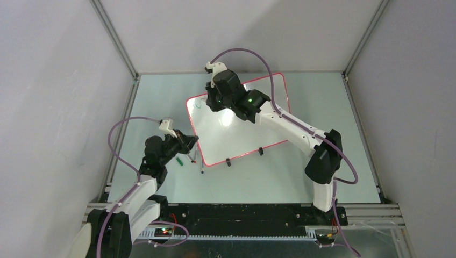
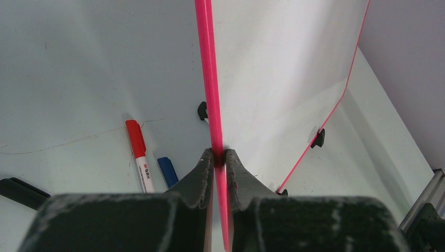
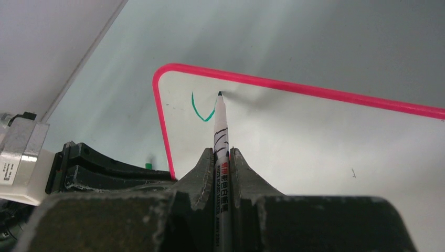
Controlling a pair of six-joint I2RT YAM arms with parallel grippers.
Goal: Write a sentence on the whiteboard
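The whiteboard [image 1: 236,131] lies tilted on the table, glossy white with a pink rim [image 2: 209,79]. My left gripper [image 2: 220,153] is shut on the rim at the board's near-left edge [image 1: 189,141]. My right gripper [image 3: 223,151] is shut on a white marker [image 3: 221,128] over the board's far-left corner [image 1: 215,99]. The marker's tip [image 3: 219,94] touches the board. Of the sentence, a single teal-green curved stroke [image 3: 202,111] shows just left of the tip.
A red-capped marker [image 2: 137,152] and a blue cap [image 2: 168,170] lie on the table left of the board, near a green cap [image 1: 179,160]. Two black clip feet [image 1: 261,151] sit on the board's near edge. Grey walls and metal rails [image 1: 121,51] enclose the table.
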